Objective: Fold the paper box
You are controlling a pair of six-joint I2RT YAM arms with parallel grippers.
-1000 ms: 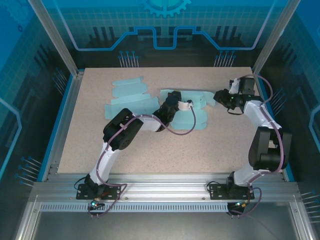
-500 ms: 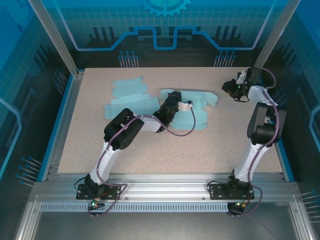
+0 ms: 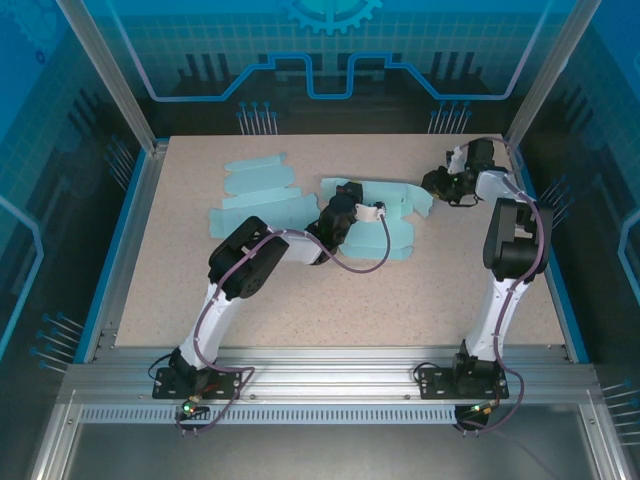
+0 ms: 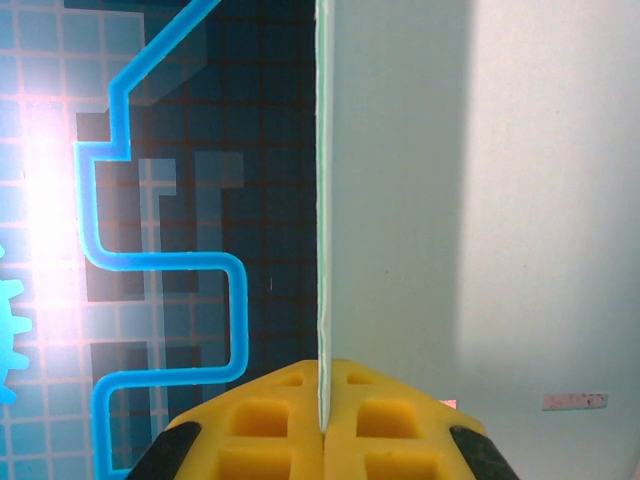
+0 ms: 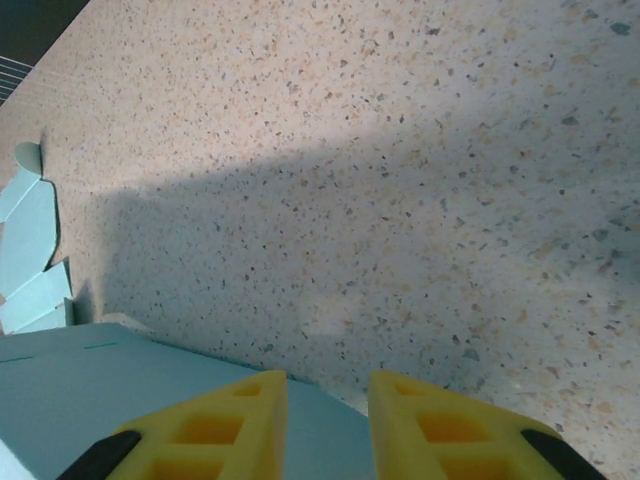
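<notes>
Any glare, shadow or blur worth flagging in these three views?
Left wrist: glare blooms white on the blue backdrop at left; the paper box panel is shaded near its edge, brighter rightward. Right wrist: a broad soft shadow crosses the speckled table, focus sharp. Top external: evenly lit, no blur.

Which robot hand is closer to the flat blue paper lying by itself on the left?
Left. The left hand sits just right of that flat paper, pinching the middle paper box. The right hand is farther off, at the box's right end.
</notes>
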